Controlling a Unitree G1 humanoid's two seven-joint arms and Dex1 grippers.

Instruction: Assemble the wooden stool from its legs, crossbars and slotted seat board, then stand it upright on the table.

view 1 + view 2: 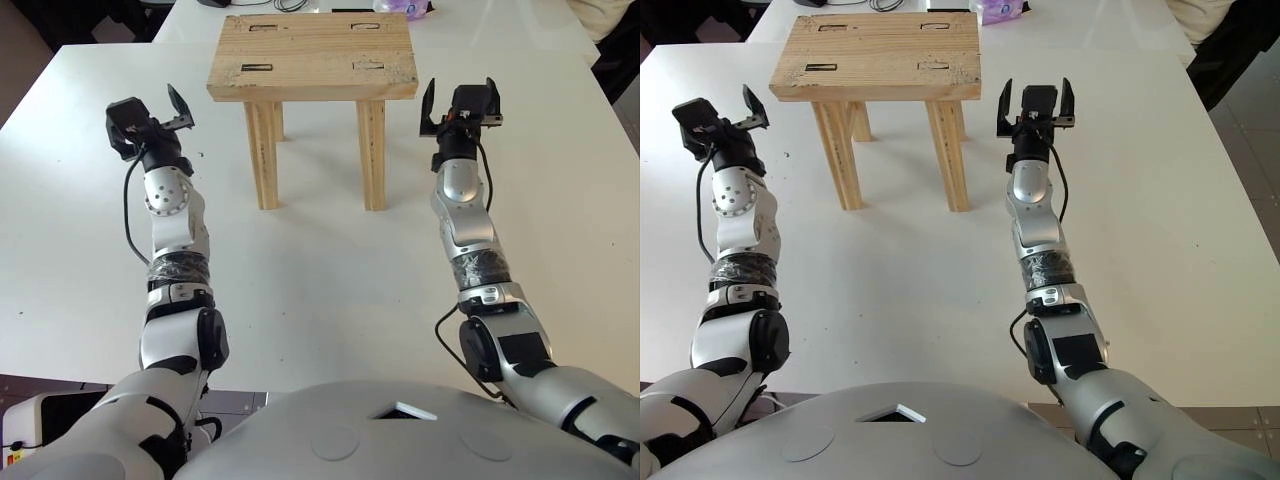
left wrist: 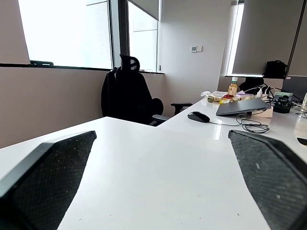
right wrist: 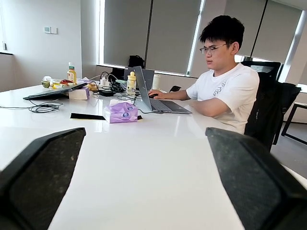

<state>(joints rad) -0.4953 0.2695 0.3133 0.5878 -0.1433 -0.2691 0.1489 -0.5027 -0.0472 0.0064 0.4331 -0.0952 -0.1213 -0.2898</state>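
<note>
**Open-plan office.** A long white table (image 1: 300, 300) abuts a second desk (image 1: 190, 22) at twelve o'clock. That desk carries working clutter:
- a computer mouse (image 2: 198, 117)
- a closed laptop (image 2: 242, 106)
- loose cables (image 2: 252, 127)
- an open laptop (image 3: 144, 93)
- a tissue pack (image 3: 123, 113)
- drink bottles (image 3: 71, 74)

At eleven o'clock a black high-backed office chair (image 2: 127, 93) stands below tall windows (image 2: 67, 33). A small wall control panel (image 2: 195, 49) is mounted on the pale wall beside them. From twelve to one o'clock, grey roller blinds (image 3: 124, 33) hang over the far glazing, with a black bag (image 2: 275, 69) at the sill beneath.
</note>
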